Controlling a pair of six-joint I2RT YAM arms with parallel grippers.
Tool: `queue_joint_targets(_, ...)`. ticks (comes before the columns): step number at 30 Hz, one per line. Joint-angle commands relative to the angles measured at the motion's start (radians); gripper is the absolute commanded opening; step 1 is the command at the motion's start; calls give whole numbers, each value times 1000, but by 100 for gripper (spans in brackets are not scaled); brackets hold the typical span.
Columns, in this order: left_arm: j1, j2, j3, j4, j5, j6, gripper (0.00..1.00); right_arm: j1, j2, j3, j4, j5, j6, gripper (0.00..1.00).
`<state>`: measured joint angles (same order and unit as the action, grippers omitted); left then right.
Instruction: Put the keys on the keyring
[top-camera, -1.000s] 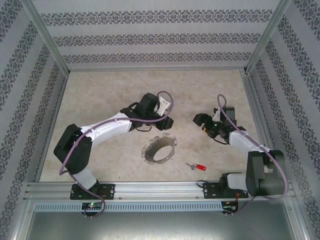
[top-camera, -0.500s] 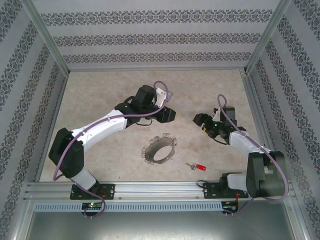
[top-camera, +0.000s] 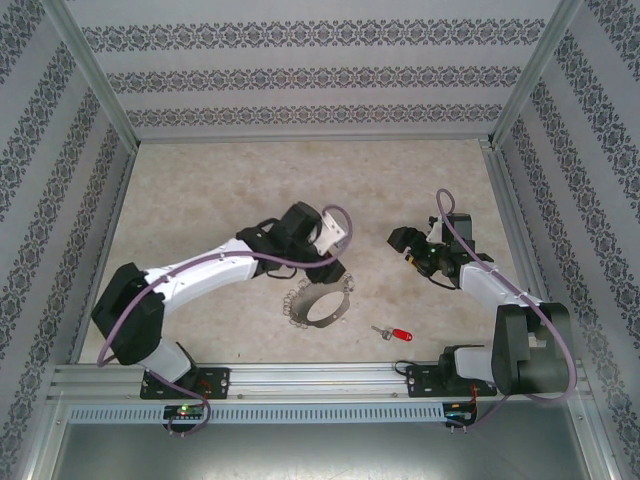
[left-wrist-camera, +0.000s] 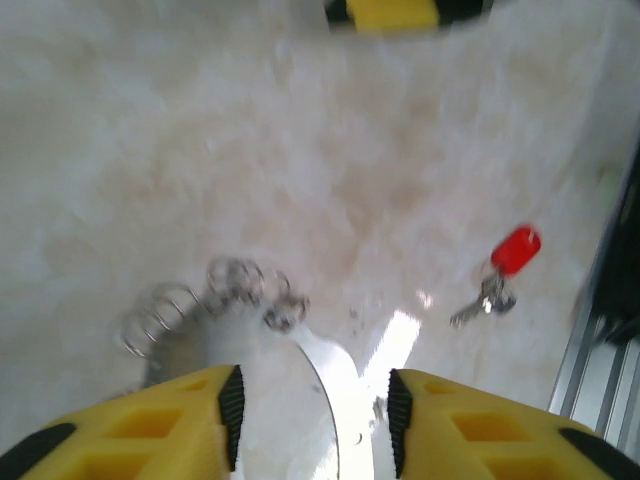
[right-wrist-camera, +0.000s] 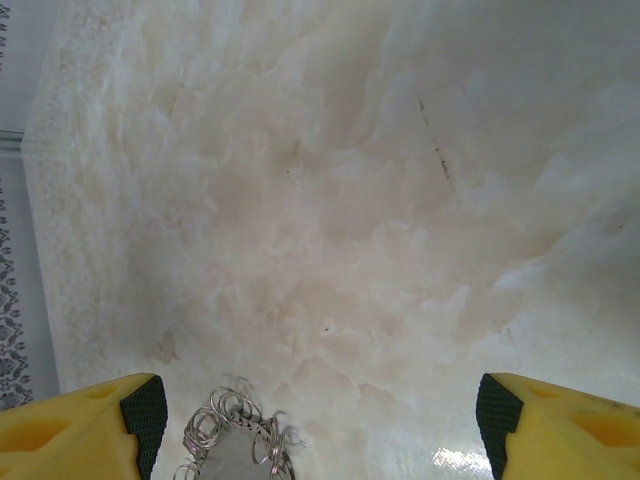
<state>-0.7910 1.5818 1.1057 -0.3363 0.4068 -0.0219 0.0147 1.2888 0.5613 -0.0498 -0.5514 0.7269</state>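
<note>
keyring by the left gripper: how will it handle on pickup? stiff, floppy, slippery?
The keyring looks like a thin metal hoop lying flat: probably stiff and light, but hard to get under. Its small wire loops would likely dangle when lifted. Shiny metal between the fingers of the left gripper suggests it may slide on the smooth table if nudged.
</note>
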Motion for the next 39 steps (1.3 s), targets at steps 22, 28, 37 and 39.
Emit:
queue_joint_targets(22,-90,210,-16,89,34,19,29,55,-35,-75,27,-14,9,83)
queue_joint_targets(28,-87,243,-15,160,65,-27,29,110,-53,-75,8,1,15,83)
queue_joint_targets(37,-43,293,-9,289,181,-136,30,130,-68,-70,-15,19,24,83)
queue_joint_targets(39,-29,299,-15,326,197,-164,30,129,-66,-66,-17,22,25,83)
